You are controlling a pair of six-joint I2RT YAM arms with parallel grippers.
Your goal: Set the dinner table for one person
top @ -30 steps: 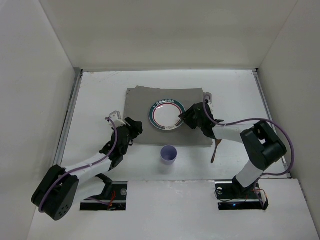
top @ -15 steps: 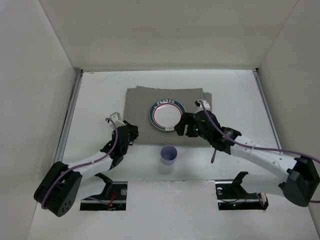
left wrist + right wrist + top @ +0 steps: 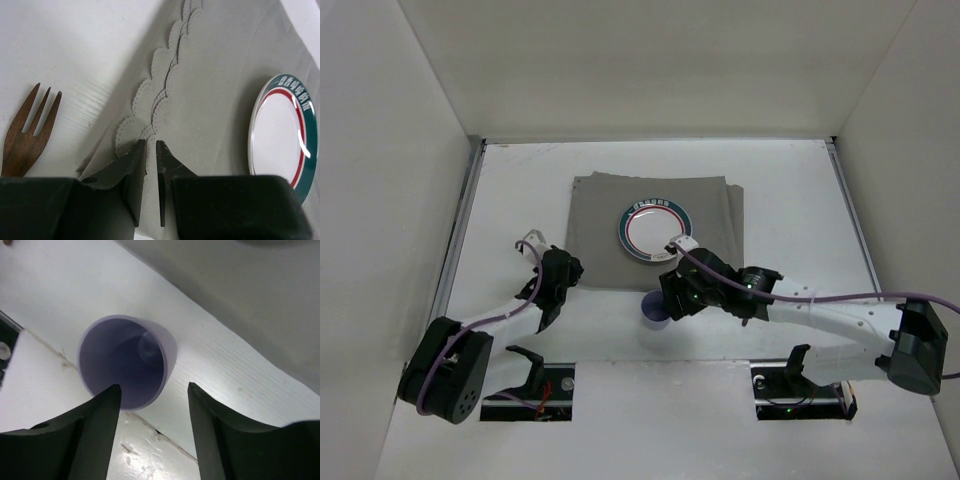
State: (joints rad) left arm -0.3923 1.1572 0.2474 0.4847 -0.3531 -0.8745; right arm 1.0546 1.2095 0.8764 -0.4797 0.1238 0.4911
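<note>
White dinner table under right pincer, apart above cup; left pincer nearly together.

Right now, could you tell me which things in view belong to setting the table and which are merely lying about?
Job: matte white tabletop, grey scalloped cloth mat, white plate with teal-and-red rim, lilac plastic cup, brown wooden fork.
Incidental: purple arm cables, metal side rails.

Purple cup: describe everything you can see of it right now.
The purple cup is a small, smooth, plastic-looking tumbler, pale lavender, tapering toward its base and empty. It stands upright on the white table, just in front of the grey mat. The right gripper hovers above it, jaws open, no grip visible.
</note>
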